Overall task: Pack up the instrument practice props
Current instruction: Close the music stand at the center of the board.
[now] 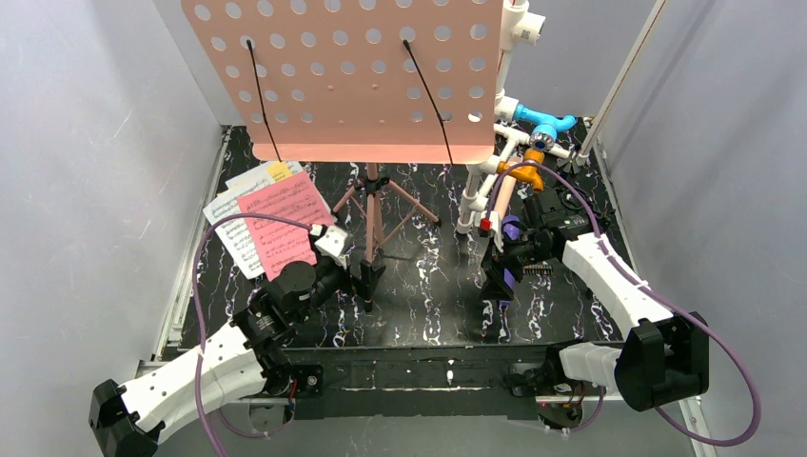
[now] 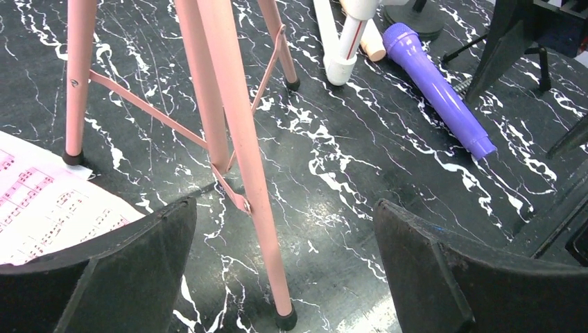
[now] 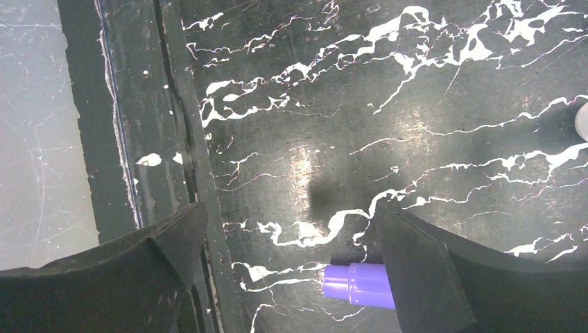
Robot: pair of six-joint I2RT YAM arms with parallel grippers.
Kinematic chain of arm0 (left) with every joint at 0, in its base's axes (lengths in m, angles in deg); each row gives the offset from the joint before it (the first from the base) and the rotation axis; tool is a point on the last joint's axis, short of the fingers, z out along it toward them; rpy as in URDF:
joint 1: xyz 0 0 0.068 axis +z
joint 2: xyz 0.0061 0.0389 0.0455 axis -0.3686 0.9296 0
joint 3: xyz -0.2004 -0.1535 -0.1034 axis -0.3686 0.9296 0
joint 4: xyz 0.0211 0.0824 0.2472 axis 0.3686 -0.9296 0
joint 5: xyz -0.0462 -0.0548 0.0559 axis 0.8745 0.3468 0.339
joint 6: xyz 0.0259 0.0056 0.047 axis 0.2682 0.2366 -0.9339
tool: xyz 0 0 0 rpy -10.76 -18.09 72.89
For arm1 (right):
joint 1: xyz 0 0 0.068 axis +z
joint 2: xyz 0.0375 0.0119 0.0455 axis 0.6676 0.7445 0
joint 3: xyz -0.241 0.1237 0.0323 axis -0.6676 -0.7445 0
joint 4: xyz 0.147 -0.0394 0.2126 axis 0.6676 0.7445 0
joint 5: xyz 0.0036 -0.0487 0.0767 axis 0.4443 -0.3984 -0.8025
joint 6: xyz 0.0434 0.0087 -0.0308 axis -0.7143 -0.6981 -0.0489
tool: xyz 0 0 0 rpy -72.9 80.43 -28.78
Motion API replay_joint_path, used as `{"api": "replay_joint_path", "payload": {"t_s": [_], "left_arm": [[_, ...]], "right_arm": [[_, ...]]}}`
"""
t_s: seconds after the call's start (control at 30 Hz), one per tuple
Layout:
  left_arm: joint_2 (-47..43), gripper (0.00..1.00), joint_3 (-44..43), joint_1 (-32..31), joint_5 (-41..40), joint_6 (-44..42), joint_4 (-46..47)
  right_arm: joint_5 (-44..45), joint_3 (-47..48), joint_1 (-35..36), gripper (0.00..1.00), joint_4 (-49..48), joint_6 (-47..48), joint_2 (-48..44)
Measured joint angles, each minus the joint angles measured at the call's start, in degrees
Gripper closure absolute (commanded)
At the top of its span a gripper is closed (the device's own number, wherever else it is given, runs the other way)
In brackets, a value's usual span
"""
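Observation:
The pink perforated sheet-music holder point(image 1: 347, 76) stands at the back on its pink tripod legs point(image 1: 376, 205). My left gripper point(image 1: 366, 279) is open in front of it. In the left wrist view its near leg point(image 2: 253, 201) stands between the wide-apart fingers point(image 2: 104, 277), touching neither. Printed music pages point(image 1: 238, 228) and a pink sheet point(image 1: 285, 224) lie at the left. The purple microphone point(image 2: 437, 87) lies on the table with a beige microphone point(image 2: 372, 45) behind it. My right gripper point(image 3: 291, 236) is open above the purple microphone's end point(image 3: 357, 284), which shows beside its right finger.
A white pipe frame point(image 1: 514, 124) with blue and orange fittings stands at the back right, one foot point(image 2: 340, 66) close to the microphones. Thin black tripod legs point(image 2: 541, 66) show near the right arm. The table's front rail point(image 3: 139, 139) runs under the right gripper. Grey walls enclose the black marbled table point(image 1: 428, 305).

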Motion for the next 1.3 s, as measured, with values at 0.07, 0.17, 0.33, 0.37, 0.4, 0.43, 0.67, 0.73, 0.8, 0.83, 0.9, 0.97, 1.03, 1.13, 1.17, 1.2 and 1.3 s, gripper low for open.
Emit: {"api": "replay_joint_path", "payload": {"t_s": [0.07, 0.17, 0.33, 0.37, 0.4, 0.43, 0.67, 0.73, 0.8, 0.83, 0.9, 0.97, 1.03, 1.13, 1.17, 1.2, 1.3], "left_arm": [[0.2, 0.07, 0.1, -0.1, -0.9, 0.0, 0.5], [0.8, 0.09, 0.1, -0.2, -2.5, 0.1, 1.6], [4.3, 0.13, -0.1, -0.2, -4.5, 0.0, 3.0], [5.2, 0.14, -0.1, -0.2, -4.7, 0.0, 3.3], [5.9, 0.15, -0.1, -0.2, -4.9, 0.0, 3.5], [6.6, 0.16, -0.2, -0.2, -5.1, 0.0, 3.8], [9.8, 0.20, -1.6, -0.3, -7.2, -1.1, 6.4], [10.8, 0.21, -1.8, -0.3, -8.6, -2.0, 7.8], [12.4, 0.25, -2.3, -0.3, -9.8, -2.9, 9.4], [13.6, 0.27, -2.8, -0.3, -10.3, -3.3, 10.3], [15.8, 0.36, -3.5, -0.3, -11.1, -4.1, 11.6], [18.5, 0.56, -4.7, -0.3, -11.7, -4.7, 13.0], [20.4, 0.72, -5.7, -0.3, -12.2, -5.4, 13.8], [22.0, 0.98, -7.0, -0.3, -13.0, -6.6, 14.6], [22.1, 1.00, -7.2, -0.3, -13.6, -6.3, 14.8], [22.2, 1.00, -7.2, -0.1, -14.0, -6.1, 15.0], [22.4, 1.00, -7.7, -0.1, -13.9, -7.4, 14.9]], "right_arm": [[0.0, 0.0, 0.0, 0.00, -0.1, -0.1, 0.0], [0.0, 0.0, 0.0, 0.00, -0.2, -0.2, 0.0], [0.0, 0.0, 0.0, 0.00, -0.2, -0.3, 0.0], [0.0, 0.0, 0.0, 0.00, -0.2, -0.4, 0.0], [0.0, 0.0, 0.0, 0.00, -0.2, -0.4, 0.0], [0.0, 0.0, 0.0, 0.00, -0.2, -0.5, 0.0], [0.0, 0.0, 0.0, 0.00, -0.2, -0.5, 0.0], [0.0, 0.0, 0.0, 0.00, -0.2, -0.5, 0.0], [0.0, 0.0, 0.0, 0.00, -0.2, -0.5, 0.0], [0.0, 0.0, 0.0, 0.00, -0.2, -0.5, 0.0], [0.0, 0.0, 0.0, 0.00, -0.2, -0.5, 0.0], [0.0, 0.0, 0.0, 0.00, -0.3, -0.5, -0.1], [0.0, 0.0, 0.0, 0.00, -0.2, -0.5, -0.2], [0.0, 0.0, 0.0, 0.00, -0.2, -0.5, -0.4], [0.0, 0.0, 0.0, 0.00, -0.2, -0.5, -0.4], [0.0, 0.0, 0.0, 0.00, -0.3, -0.5, -0.4], [0.0, 0.0, 0.0, 0.00, -0.2, -0.5, -0.4]]}}
